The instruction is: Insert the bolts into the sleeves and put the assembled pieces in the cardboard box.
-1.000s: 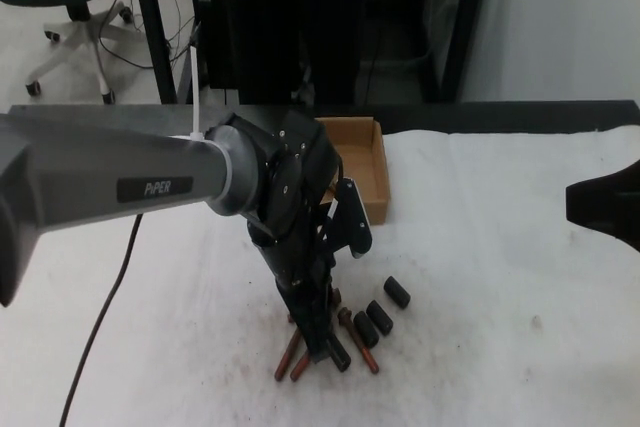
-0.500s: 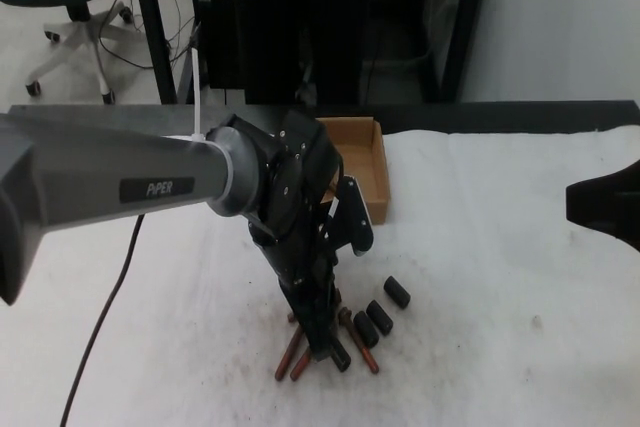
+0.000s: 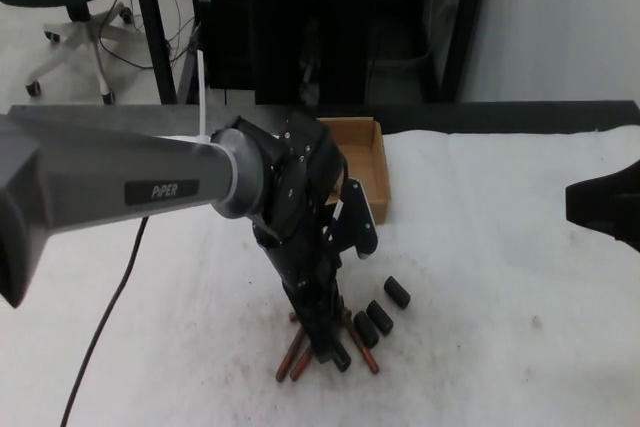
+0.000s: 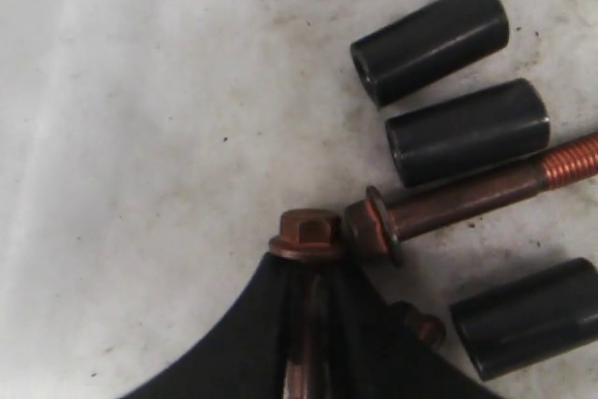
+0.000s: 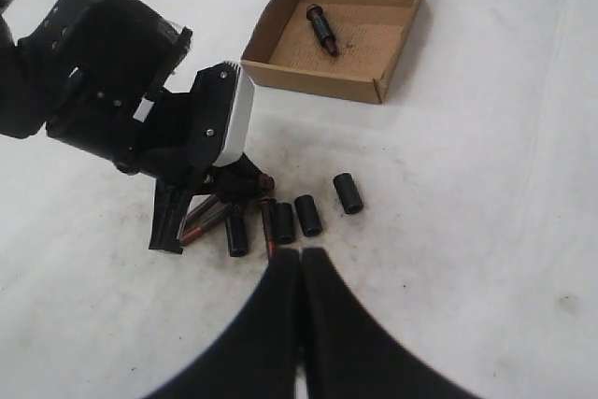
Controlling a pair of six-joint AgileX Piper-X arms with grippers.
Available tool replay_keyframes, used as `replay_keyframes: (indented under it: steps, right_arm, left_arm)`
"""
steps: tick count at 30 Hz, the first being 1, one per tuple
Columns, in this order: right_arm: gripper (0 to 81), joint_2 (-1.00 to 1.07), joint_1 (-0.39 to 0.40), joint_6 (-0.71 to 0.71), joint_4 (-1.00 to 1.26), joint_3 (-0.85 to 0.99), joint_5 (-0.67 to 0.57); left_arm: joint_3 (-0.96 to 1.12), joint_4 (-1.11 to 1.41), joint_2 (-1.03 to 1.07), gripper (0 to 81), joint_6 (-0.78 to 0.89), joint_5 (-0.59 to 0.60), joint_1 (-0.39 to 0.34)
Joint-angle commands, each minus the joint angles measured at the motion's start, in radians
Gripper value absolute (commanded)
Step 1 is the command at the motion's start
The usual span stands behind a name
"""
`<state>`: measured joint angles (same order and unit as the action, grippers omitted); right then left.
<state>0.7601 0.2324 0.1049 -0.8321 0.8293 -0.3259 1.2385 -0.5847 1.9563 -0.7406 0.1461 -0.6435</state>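
The bench [image 3: 520, 115] is covered by a stained white cloth [image 3: 480, 247]. A cardboard box [image 3: 378, 187] is set near its far edge; black sleeves [image 3: 398, 292] and coppery bolts [image 3: 290, 354] are clustered nearer the near edge.

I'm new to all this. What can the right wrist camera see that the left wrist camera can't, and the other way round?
Right wrist view, not left: the cardboard box with an assembled piece inside, and the shut right tool. Left wrist view, not right: the six-sided head of the gripped bolt. Both: the left tool, black sleeves and loose bolts on the white cloth.
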Motion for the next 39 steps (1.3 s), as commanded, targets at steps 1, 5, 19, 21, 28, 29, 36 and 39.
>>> replay_keyframes:
  steps: [1,5,19,21,28,29,36,39]
  right_arm:
    - [0.4,-0.009,-0.003,-0.013,0.000,0.000,-0.010]
    - [0.4,-0.009,-0.003,-0.016,0.000,0.000,-0.010]
    - [0.3,0.192,0.027,-0.188,-0.001,0.000,-0.107]
    - [0.3,0.258,0.047,-0.216,0.005,0.000,-0.107]
    - [0.3,0.505,0.147,-0.219,0.107,0.022,-0.107]
    - [0.1,0.533,0.165,-0.219,0.122,0.033,-0.107]
    - [23.7,0.674,0.247,-0.239,0.209,0.150,-0.015]
    - [34.6,0.733,0.258,-0.240,0.214,0.209,0.051]
  left_arm:
    - [0.010,0.012,0.016,0.0,0.005,-0.012,-0.019]
    - [0.063,0.017,-0.021,0.0,0.070,-0.207,-0.023]
    - [0.147,0.018,-0.430,0.0,0.355,-0.443,0.036]
    - [0.144,-0.009,-0.498,0.0,0.395,-0.443,0.058]
    - [0.138,-0.218,-0.725,0.0,0.672,-0.206,0.173]
    - [0.127,-0.225,-0.755,0.0,0.674,-0.167,0.184]
    - [-0.175,-0.096,-0.960,0.0,0.756,0.016,0.244]
    - [-0.367,0.064,-1.055,0.0,0.893,0.127,0.249]
